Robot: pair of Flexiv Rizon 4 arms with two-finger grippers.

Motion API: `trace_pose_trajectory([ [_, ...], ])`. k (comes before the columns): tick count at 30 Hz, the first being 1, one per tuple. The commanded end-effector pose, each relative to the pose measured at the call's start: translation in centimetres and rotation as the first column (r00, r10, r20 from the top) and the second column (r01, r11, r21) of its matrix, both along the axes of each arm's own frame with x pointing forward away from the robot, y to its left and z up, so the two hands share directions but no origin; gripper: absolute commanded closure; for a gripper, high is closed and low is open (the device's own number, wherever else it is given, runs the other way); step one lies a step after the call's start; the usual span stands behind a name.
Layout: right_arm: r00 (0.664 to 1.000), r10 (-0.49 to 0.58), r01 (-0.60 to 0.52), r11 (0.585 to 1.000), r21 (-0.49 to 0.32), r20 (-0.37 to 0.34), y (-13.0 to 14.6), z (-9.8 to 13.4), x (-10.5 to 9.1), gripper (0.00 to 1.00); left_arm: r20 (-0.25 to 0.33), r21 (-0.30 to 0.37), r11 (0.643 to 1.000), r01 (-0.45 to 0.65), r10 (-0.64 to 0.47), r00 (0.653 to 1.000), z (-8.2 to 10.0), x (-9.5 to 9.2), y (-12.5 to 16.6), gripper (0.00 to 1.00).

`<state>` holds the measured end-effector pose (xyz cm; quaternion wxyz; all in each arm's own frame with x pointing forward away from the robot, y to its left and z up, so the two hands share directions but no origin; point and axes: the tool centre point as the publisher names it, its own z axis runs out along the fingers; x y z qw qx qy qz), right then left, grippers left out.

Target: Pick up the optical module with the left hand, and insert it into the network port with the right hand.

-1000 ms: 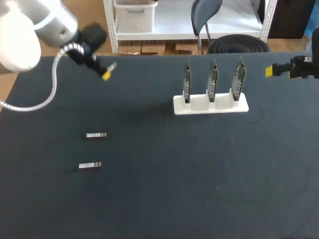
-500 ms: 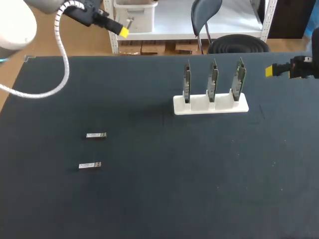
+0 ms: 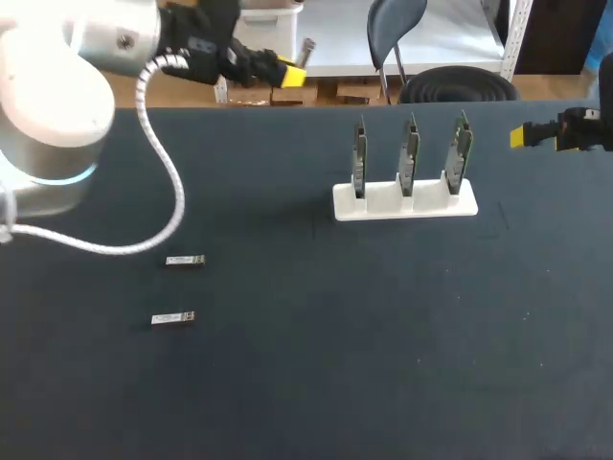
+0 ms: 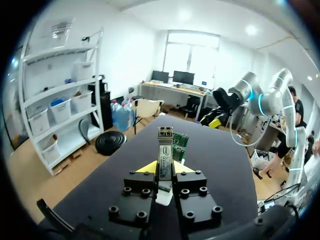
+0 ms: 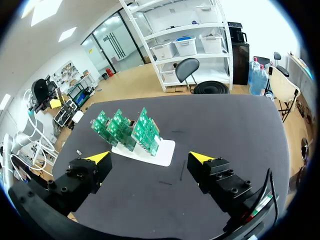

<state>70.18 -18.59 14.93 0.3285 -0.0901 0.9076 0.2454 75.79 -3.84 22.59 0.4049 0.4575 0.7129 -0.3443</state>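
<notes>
Swinging up and to the right over the last second, the left arm has carried the module (image 3: pixel 306 47) from above the desk's far left corner to a spot past the far edge, nearer the middle. Nothing else has shifted.

In the left wrist view the module (image 4: pixel 165 149) stands straight out ahead of the left claw (image 4: pixel 165 168). It is a slim metal block, clamped from both sides between the two yellow tips, with most of its length sticking out beyond them. In the head view the left claw (image 3: pixel 290 73) hangs beyond the desk's far edge, with the module poking out past its yellow tip.

Three green boards (image 3: pixel 410 153) stand upright side by side in a white holder (image 3: pixel 383 203) on the far half of the desk (image 3: pixel 383 335), right of the middle. The left wrist view shows the green boards (image 4: pixel 180 140) just behind the held module, well off down the desk (image 4: pixel 210 160).

At the desk's right edge the right claw (image 3: pixel 522 136) hangs level with the boards, its yellow tip pointing toward them. From its own wrist camera the right claw (image 5: pixel 150 157) has its fingers spread wide apart with nothing between them. Ahead of it are the green boards (image 5: pixel 125 129) in the white holder (image 5: pixel 161 152) on the desk (image 5: pixel 225 125).

Two more modules (image 3: pixel 185 261) (image 3: pixel 173 318) lie flat on the desk's left side, one just nearer than the other, well apart from the holder.
</notes>
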Motion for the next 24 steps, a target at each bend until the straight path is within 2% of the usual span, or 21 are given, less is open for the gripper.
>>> trace_pose_trajectory([
  [1, 1.0, -0.006, 0.006, 1.0, -0.005, 0.0, 0.1, 0.1, -0.2, 0.0, 0.067, -0.212, 0.977, 0.023, -0.01, 0.998, -1.0, 1.3, -2.9, 1.0],
  [11, 1.0, -0.006, 0.006, 1.0, -0.005, 0.0, 0.1, 0.1, -0.2, 0.0, 0.076, -0.197, 0.976, 0.094, -0.08, 0.994, -2.5, 2.1, -6.6, 1.0],
  [18, 1.0, -0.006, 0.006, 1.0, -0.005, 0.0, 0.1, 0.1, -0.2, 0.0, 0.058, -0.18, 0.966, 0.187, -0.18, 0.982, -3.7, 2.2, -7.1, 1.0],
  [24, 1.0, -0.006, 0.006, 1.0, -0.005, 0.0, 0.1, 0.1, -0.2, 0.0, 0.073, -0.162, 0.951, 0.262, -0.253, 0.965, -4.0, 2.3, -6.8, 1.0],
])
